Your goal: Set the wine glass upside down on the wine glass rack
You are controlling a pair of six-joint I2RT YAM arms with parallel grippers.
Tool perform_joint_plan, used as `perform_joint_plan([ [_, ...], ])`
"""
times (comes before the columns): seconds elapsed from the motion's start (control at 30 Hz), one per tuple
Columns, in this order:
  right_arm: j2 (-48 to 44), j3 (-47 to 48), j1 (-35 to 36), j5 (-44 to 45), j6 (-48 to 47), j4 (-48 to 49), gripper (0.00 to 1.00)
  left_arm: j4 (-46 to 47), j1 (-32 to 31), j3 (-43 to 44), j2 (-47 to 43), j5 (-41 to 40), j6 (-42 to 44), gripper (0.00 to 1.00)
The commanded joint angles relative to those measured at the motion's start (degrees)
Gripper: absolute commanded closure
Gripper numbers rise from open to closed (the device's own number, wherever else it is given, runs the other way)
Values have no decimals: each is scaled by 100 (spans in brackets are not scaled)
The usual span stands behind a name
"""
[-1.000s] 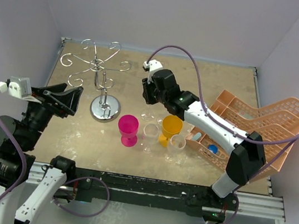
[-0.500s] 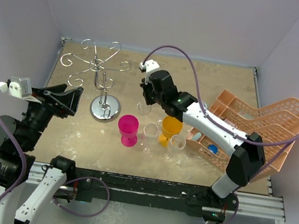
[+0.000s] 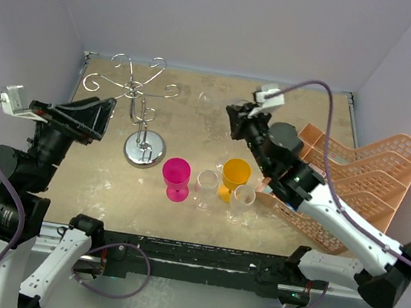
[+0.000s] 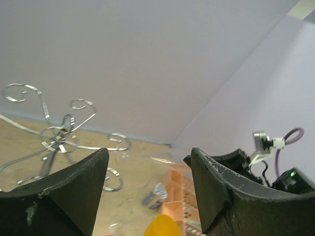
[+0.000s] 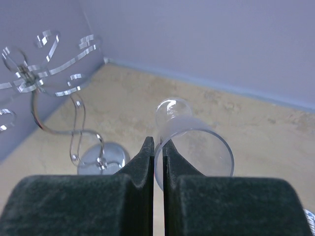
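The right gripper (image 5: 158,147) is pinching the wine glass (image 5: 189,135) by its rim, with the two fingers pressed together on a single thickness of the bowl wall, one inside and one outside. The glass is hanging clear of the table, lying roughly level, with its mouth toward the wrist and its round foot pointing away. The wine glass rack (image 3: 145,148) is standing to the left of it and apart from it, and none of its scroll arms is carrying anything. The left gripper (image 4: 147,153) is hovering over the left side of the table with its fingers spread wide, holding nothing. A pink glass (image 3: 177,175), an orange glass (image 3: 236,174) and two clear glasses (image 3: 206,184) are standing on the table near the peach crate (image 3: 357,177).

In my judgement the item is handling as a light, stiff, thin-walled and slick piece. Whether it is glass or clear plastic cannot be told, so it is being treated as breakable. The rim pinch is narrow and off-centre, so the glass is likely to pivot or slip between the pads if swung quickly. The hold on the bowl is sensible, since it leaves the stem and foot free to slide into a scroll arm.
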Motion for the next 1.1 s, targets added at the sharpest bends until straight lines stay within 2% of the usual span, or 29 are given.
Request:
perform_joint_plan([
  [0.0, -812, -501, 10, 592, 329, 1867, 100, 1559, 52, -35, 302, 454, -1277, 35],
  [0.3, -1636, -1370, 14, 380, 995, 3863, 100, 3039, 48, -155, 1417, 1029, -2877, 35],
  [0.43, -1691, -1595, 10, -1, 1363, 4610, 100, 3376, 48, -309, 1656, 1016, -3297, 35],
  [0.6, -1588, -1671, 10, -442, 1789, 5088, 100, 4004, -66, -637, 1851, 1025, -3785, 34],
  [0.8, -1287, -1727, 10, -911, 2219, 5804, 100, 4213, -260, -822, 2075, 752, -3965, 34],
  [1.07, -914, -1592, 10, -1248, 2527, 6029, 100, 4655, -612, -779, 2501, 676, -4066, 34],
])
